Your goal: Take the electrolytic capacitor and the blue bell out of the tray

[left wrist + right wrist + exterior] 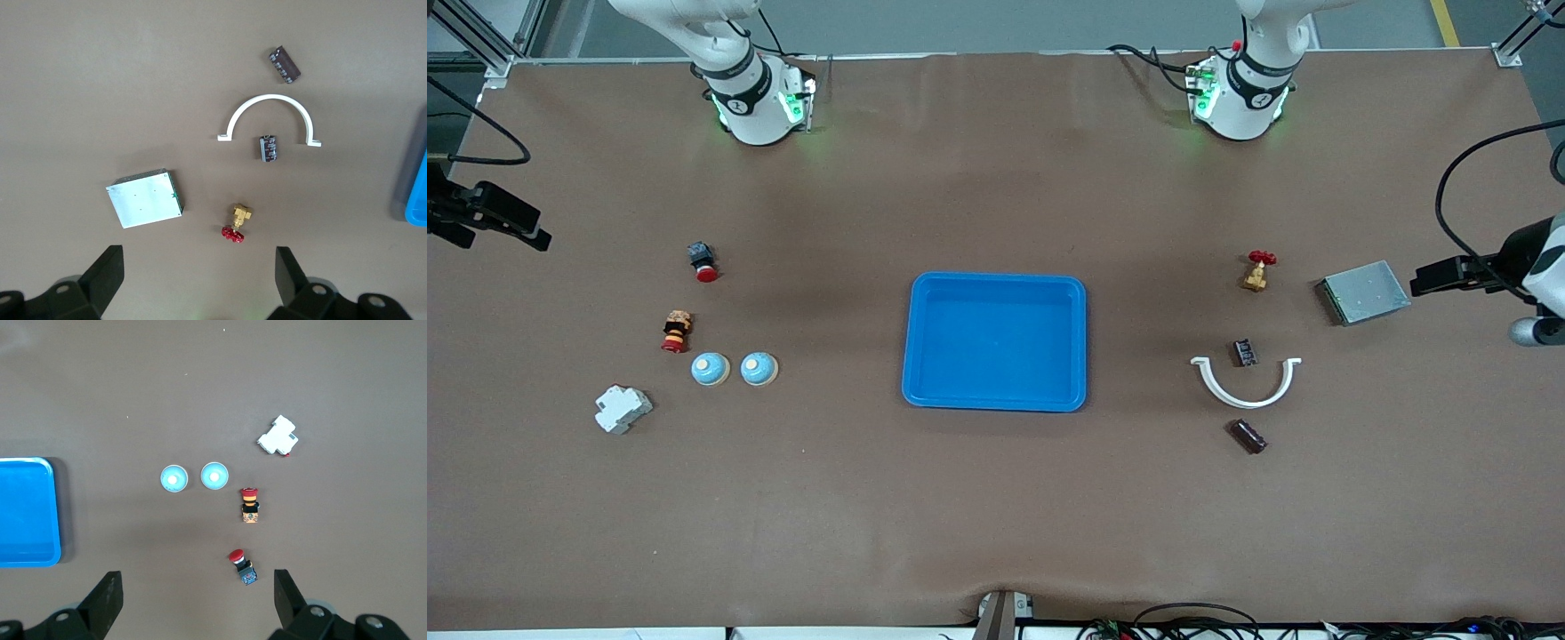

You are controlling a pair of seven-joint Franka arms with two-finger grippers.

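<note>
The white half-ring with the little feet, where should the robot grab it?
Probably at the top of the curve of the white half-ring, coming straight down from above. It lies flat on the table, so a thin band is all there is to pinch. One finger would go inside the arch, one outside. A small dark capacitor sits near the open side, so avoid that end.

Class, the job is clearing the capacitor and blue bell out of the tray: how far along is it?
It looks finished: the shallow bright-blue plastic tray holds nothing. Two round blue bells and two dark cylindrical capacitors lie on the table. Left gripper and right gripper are open, holding nothing. Nothing is left.
</note>
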